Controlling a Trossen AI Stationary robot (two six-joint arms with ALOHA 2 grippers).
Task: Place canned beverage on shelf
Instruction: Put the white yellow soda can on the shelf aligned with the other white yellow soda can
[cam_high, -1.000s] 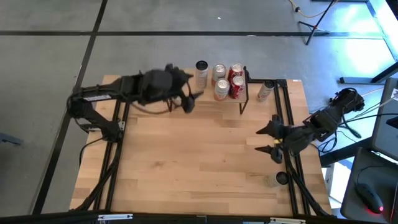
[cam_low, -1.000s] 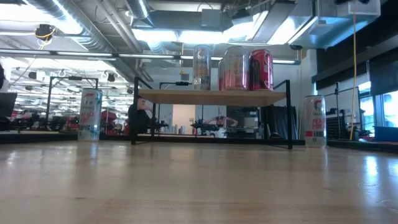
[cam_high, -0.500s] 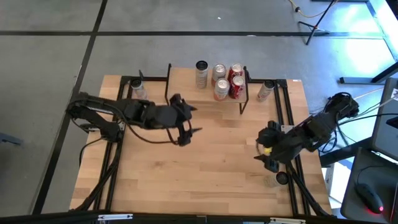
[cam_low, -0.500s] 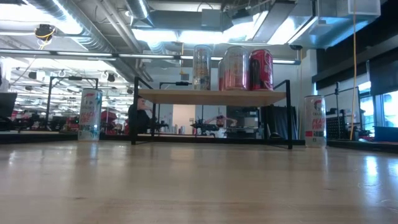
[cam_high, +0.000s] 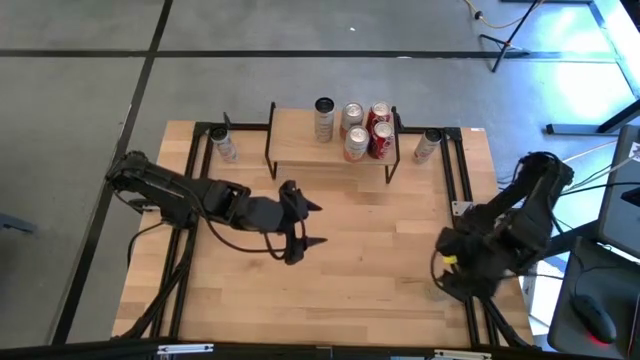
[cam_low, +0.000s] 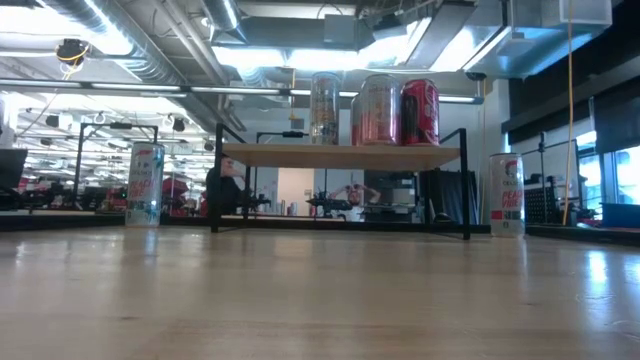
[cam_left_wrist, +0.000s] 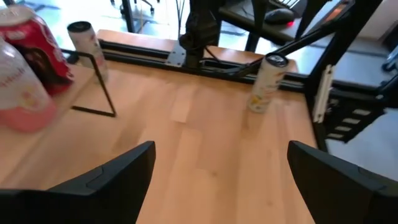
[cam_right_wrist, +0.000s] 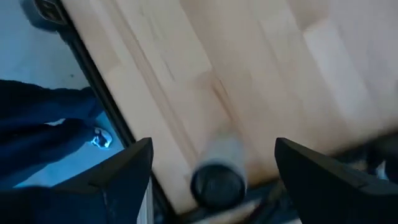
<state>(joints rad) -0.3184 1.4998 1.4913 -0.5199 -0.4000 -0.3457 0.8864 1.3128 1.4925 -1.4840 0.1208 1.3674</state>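
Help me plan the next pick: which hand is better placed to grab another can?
Right. The right hand, open, hangs over the can near the table's edge; the left hand, also open, sits mid-table, away from any can.

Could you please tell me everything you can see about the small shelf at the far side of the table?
The shelf is a low riser with a light wooden rectangular top on thin black metal legs, standing upright at the table's far edge. Five cans stand on its middle and right, two of them red; its left end is bare. More cans stand on the table on either side of it. Neither gripper touches it.
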